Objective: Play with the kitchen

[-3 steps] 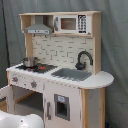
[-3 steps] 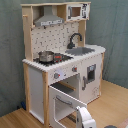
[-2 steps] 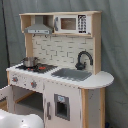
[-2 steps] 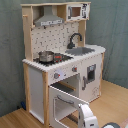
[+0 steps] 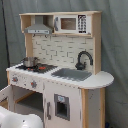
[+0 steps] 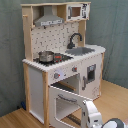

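Little has shifted: the arm has crept up and leftward at the bottom of the second exterior view, closing on the oven door, while the kitchen has not moved. You cannot tell from either view whether the gripper is spread or pressed together, since it does not show clearly.

The kitchen stands on the wooden floor against a grey curtain. Its oven door hangs open, swung outward on its left side hinge, which is likely why the arm sits low beside it; your nearest play looks like the door or the oven space behind it.

Count what you have: one pot on the stove, placed there as if cooking; one sink with one faucet arched over it; one hood; one microwave on the upper shelf; two knobs on the front panel under the worktop.
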Controlling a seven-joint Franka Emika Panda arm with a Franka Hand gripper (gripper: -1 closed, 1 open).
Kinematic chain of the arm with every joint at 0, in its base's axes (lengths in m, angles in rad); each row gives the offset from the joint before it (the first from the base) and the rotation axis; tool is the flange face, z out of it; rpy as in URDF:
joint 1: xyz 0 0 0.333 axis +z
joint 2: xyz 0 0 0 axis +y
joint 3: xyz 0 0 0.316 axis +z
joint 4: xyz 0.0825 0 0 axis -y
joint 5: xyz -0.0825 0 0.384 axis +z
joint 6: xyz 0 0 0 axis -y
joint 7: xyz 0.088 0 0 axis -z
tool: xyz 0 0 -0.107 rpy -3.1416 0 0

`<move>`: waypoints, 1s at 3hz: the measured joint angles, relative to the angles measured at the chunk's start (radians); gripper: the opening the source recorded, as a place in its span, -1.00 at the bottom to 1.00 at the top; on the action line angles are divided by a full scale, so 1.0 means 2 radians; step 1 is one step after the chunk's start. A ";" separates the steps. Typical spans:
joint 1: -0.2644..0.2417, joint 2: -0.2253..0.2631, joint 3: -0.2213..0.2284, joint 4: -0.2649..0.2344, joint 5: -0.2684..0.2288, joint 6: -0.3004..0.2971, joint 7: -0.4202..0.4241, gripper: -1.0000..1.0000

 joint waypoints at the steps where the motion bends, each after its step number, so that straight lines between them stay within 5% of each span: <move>1: 0.009 0.027 0.005 -0.046 0.000 0.001 0.021 1.00; 3: 0.005 0.055 0.009 -0.113 0.000 0.052 0.061 1.00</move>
